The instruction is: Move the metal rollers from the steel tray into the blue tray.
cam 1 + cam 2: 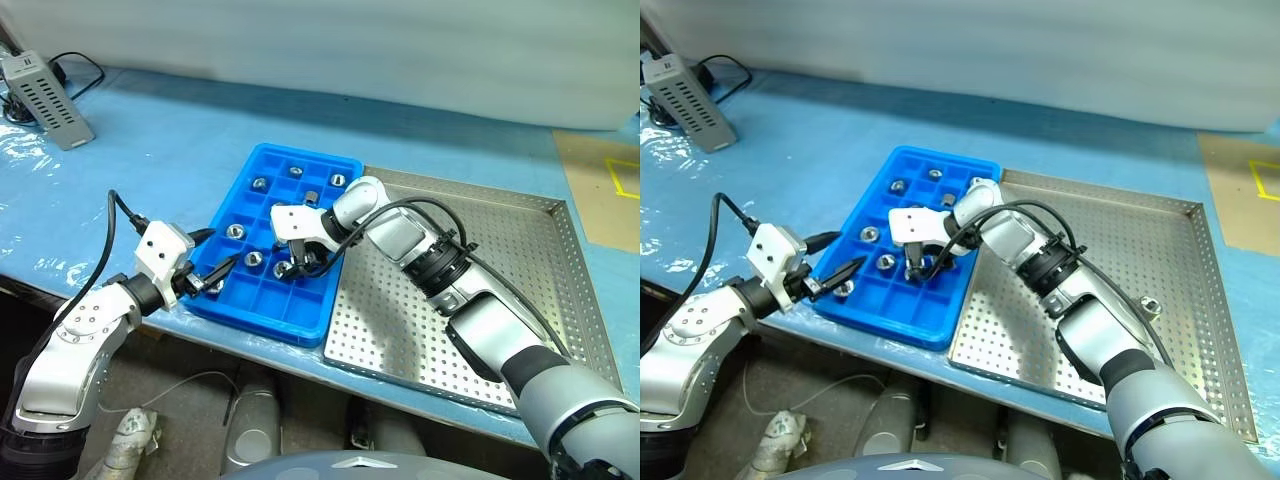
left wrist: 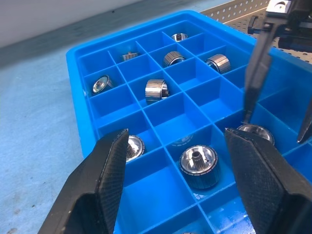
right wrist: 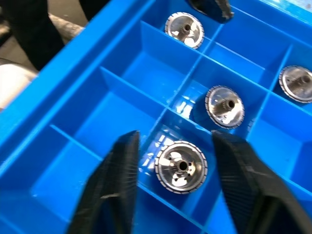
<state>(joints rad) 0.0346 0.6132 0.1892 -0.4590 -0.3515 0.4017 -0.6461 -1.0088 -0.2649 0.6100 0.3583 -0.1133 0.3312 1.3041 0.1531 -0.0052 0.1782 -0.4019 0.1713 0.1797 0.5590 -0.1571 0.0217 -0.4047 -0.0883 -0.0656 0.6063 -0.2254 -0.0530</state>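
The blue tray [image 1: 300,320] lies on the table to the left of the steel tray [image 1: 500,250], and several of its compartments each hold a metal roller [image 2: 157,90]. My right gripper [image 3: 174,139] hangs open over the tray's near part, with one roller [image 3: 181,166] lying in the compartment just beneath its fingers. My left gripper [image 2: 178,139] stands open at the tray's near-left edge, pointing across it, nothing between its fingers. One small roller [image 1: 1151,305] rests on the steel tray's perforated floor.
A grey vented box [image 1: 45,100] with a black cable sits at the table's far left. The blue-covered table's front edge runs just below both trays. A brown patch with yellow tape [image 1: 610,190] lies at the far right.
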